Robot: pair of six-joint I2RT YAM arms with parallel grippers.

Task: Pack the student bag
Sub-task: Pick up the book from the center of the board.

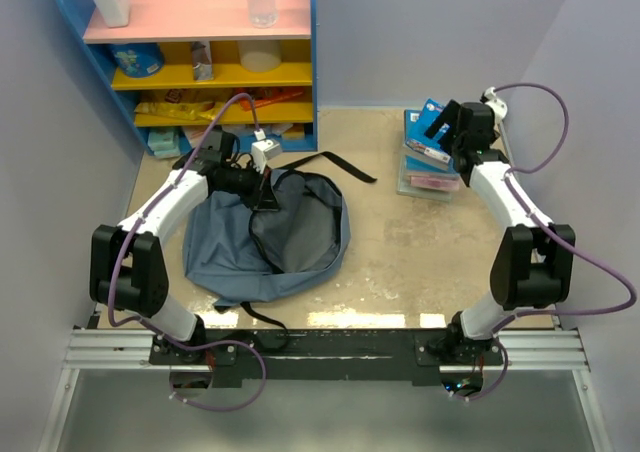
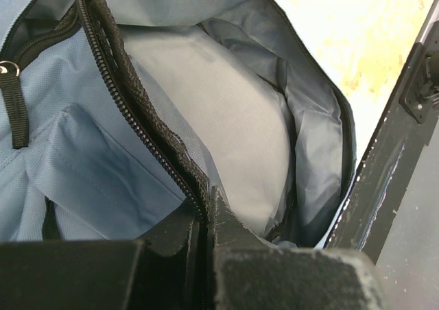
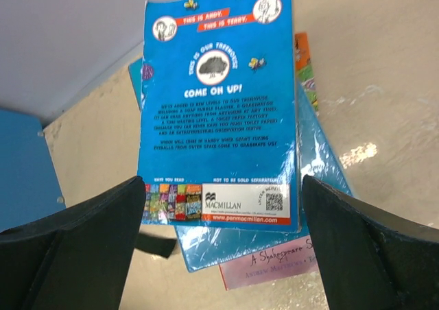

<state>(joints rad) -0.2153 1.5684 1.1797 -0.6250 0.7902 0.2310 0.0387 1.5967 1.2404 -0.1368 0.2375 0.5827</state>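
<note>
Blue-grey bag [image 1: 265,237]: my left end effector [image 2: 206,217] is clamped on its zipper [image 2: 137,111] edge to hold the mouth open. My right end effector [image 3: 223,190] is spread wide over the books [image 3: 216,104] at the far-right corner, ready to grab.

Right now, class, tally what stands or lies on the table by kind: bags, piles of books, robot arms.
Bags: 1, the student bag
Piles of books: 1
Robot arms: 2, the left arm and the right arm
Total: 4

Lower books [image 3: 274,265] mostly hidden under top book [image 3: 219,111]; student bag [image 2: 206,104] cropped by left-wrist frame edges.
</note>
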